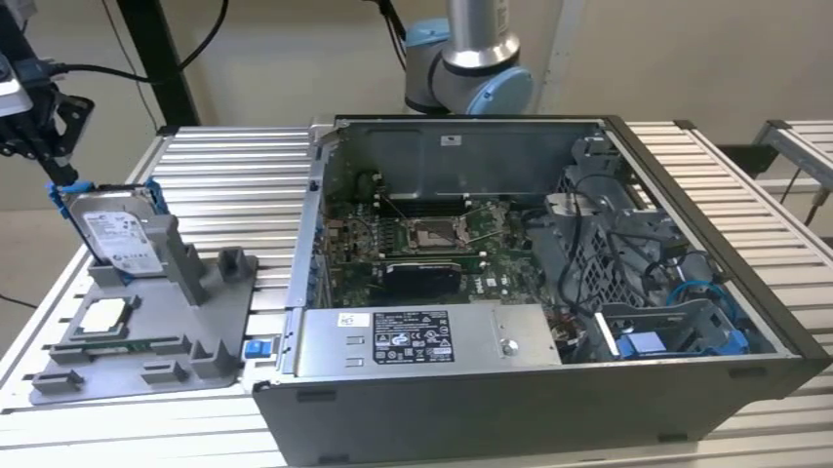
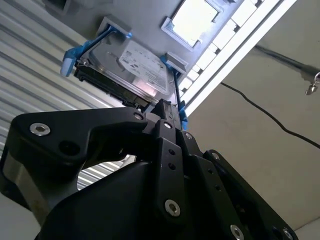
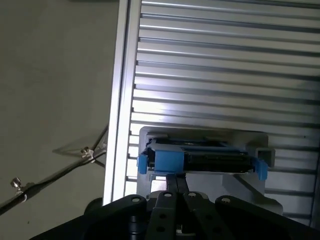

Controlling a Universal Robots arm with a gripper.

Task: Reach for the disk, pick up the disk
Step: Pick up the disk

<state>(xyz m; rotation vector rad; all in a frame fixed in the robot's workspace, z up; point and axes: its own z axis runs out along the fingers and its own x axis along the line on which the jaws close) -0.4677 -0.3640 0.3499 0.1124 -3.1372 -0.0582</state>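
**End effector [image 1: 62, 181] at the top edge of the disk [image 1: 115, 234]; disk seated in its holder [image 1: 215, 327].**

At the exterior view's left, the black end effector meets the upper blue rail of the disk. It is closed at that rail. The disk stands tilted with its white label facing outward, propped in the grey holder on the slatted worktop [image 1: 234, 166]. A square silver chip [image 1: 104, 314] lies lower on the same holder. Toward the exterior view's right, an open computer case [image 1: 521, 409] rests on the worktop, with the arm's blue-capped joint [image 1: 469, 73] behind it.
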